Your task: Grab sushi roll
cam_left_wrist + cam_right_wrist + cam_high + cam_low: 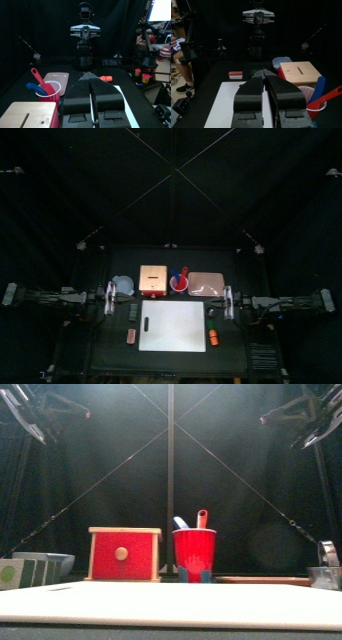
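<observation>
Near the middle of the top view, a white board (173,324) lies flat on the black table (100,343), with both arms parked at the table's sides. The left gripper (110,299) sits at the left edge of the table, level with the board's upper edge, and its jaws look pressed together in the left wrist view (94,95). The right gripper (230,301) mirrors it on the right, and its jaws also look closed in its own view (268,82); neither holds anything.

Just left of the board, toward the lower left of the table, rests the sushi roll (130,335), a small reddish and white piece, seen again beside the board in the right wrist view (236,74). An orange piece (214,338) lies just off the board's right edge.

Above the board stand a red box (158,281), a red cup (182,283) with utensils poking out, a pale bowl (122,285) on the left and a pinkish tray (207,282) on the right.
</observation>
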